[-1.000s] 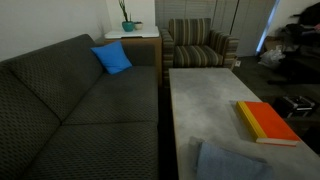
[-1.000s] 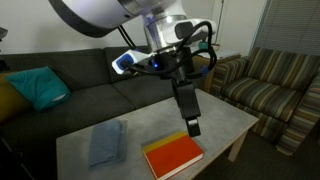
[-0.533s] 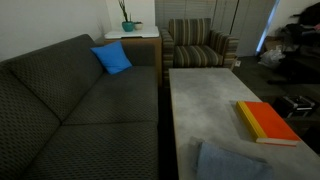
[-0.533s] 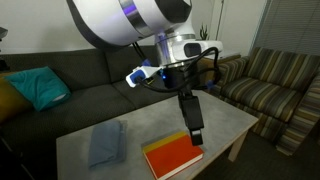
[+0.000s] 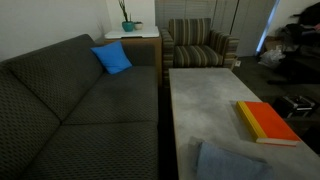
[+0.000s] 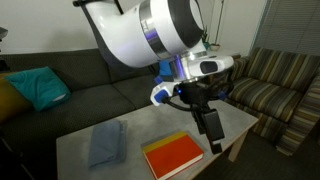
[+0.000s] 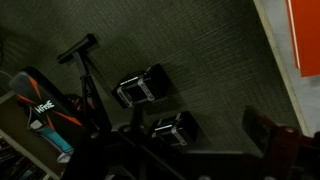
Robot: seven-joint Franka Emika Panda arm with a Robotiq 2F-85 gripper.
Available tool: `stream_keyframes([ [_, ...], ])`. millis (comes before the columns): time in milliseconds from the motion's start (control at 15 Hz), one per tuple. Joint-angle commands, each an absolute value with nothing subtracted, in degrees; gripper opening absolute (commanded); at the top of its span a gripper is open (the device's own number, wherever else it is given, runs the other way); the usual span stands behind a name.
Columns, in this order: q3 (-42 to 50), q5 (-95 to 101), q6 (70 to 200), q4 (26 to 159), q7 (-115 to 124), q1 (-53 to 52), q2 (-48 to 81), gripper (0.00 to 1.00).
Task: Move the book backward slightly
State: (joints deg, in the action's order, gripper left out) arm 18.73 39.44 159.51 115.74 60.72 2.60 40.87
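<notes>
The gripper (image 6: 215, 143) shows in the wrist view and an exterior view, a dark shape over the tabletop (image 6: 140, 125) corner nearest the striped armchair (image 6: 270, 80). Its jaws are apart. The book (image 6: 173, 155) lies flat along the edge away from the sofa (image 6: 100, 85). The folded cloth (image 5: 230, 163) is cut off at the frame bottom. The wrist view catches only an orange sliver of the book (image 7: 308, 35).

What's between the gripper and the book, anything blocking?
Nothing visible. In an exterior view the gripper hangs by the table edge just beside the book, with only bare tabletop between them. The cloth lies on the book's far side, apart from it.
</notes>
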Motion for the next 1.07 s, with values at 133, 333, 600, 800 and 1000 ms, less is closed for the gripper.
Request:
stream_keyframes([
  [133,15.41,25.70,166.12,103.43,43.30,7.70,53.74,1.00],
  [333,17.56,16.42,166.25,104.44,36.64,4.40,54.13,1.00],
  [600,14.37,13.50,166.16,101.71,31.47,7.85,55.45,1.00],
  [800,15.63,12.36,166.75,99.93,31.79,6.96,57.19,1.00],
  [1000,15.76,6.21,165.62,96.24,26.80,6.75,60.30,1.00],
])
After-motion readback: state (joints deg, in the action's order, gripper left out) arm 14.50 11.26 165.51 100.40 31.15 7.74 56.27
